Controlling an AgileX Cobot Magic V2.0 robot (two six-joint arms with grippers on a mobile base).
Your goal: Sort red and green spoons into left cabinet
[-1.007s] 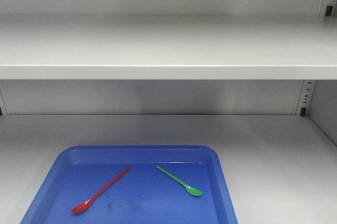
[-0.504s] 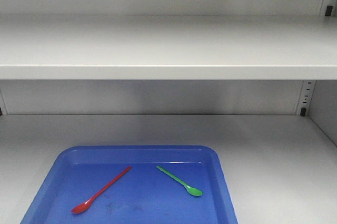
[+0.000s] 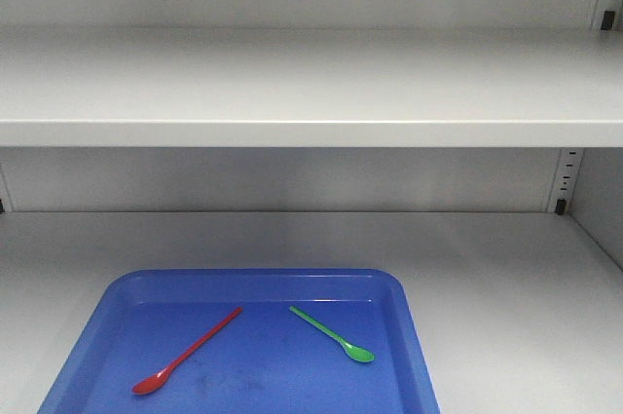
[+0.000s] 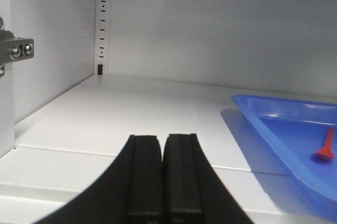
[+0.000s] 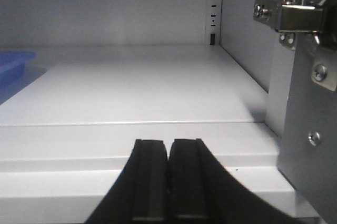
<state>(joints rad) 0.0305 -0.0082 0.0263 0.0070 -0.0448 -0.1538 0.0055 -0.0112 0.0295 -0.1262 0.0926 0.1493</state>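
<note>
**A:** Where are the spoons?

**B:** Both lie flat in the blue tray (image 3: 414, 336). The tray sits on the lower shelf (image 3: 506, 268) of the grey cabinet (image 3: 311, 83). The red spoon (image 3: 185, 353) is on the left side of the tray. The green spoon (image 3: 332, 335) is on the right side.

**A:** Do they touch each other?

**B:** No. They are apart. Their handle tips point in toward each other at the back, and their bowls point out toward the front. It looks a bit like an upside-down V with a gap at the top.

**A:** What about the left gripper (image 4: 163, 176)?

**B:** Its two black fingers are pressed together, with nothing between them. It hangs low at the front edge of the shelf. The tray is off to its right, and you can see the red spoon's bowl (image 4: 324, 152) in there. The gripper is well away from it.

**A:** And the right gripper (image 5: 168, 182)?

**B:** The same. Its fingers are pressed together too, and it holds nothing. It is at the front of the shelf, over on the bare right part. A corner of the tray (image 5: 13, 66) peeks in far to its left. A shiny metal hinge (image 5: 295, 18) is fixed to the cabinet wall on its right.

**A:** Can you see the arms from the front view?

**B:** No. That view shows just the shelves, the tray and the two spoons.
</note>
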